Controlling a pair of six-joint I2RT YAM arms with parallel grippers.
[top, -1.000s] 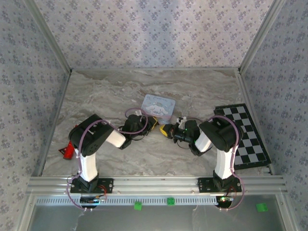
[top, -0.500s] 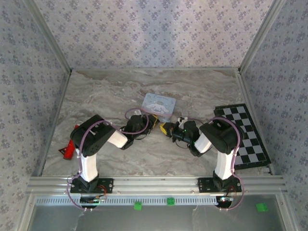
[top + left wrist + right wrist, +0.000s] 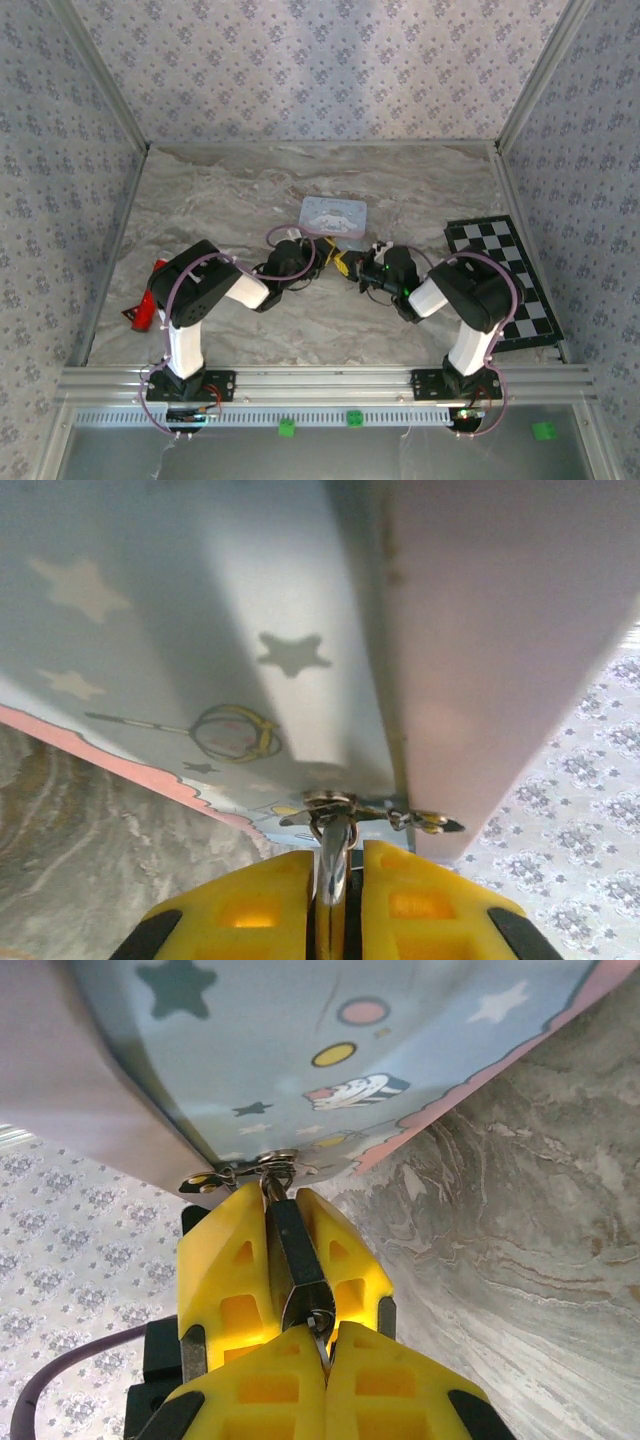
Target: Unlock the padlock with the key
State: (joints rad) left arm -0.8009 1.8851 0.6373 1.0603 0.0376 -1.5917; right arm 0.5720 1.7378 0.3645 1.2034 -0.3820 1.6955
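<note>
The pale blue, pink-rimmed tin (image 3: 335,215) lies mid-table, and both grippers meet at its near edge. The tiny black padlock (image 3: 292,1245) hangs by its shackle from the tin's metal hasp (image 3: 335,802). My left gripper (image 3: 325,257) is shut on the padlock, which shows as a silvery edge (image 3: 336,865) between the yellow fingers (image 3: 250,900). My right gripper (image 3: 325,1360) is shut on the thin metal key (image 3: 318,1332), whose tip is at the padlock's near end. It comes in from the right in the top view (image 3: 352,268).
A black-and-white chessboard (image 3: 505,280) lies at the right edge of the marble table (image 3: 220,190). A red object (image 3: 145,310) sits beside the left arm's base. Patterned walls enclose the table on three sides.
Both grippers have shifted slightly toward the tin and closed in on each other. The tin has turned a little squarer. The right arm's elbow has swung to the right.
</note>
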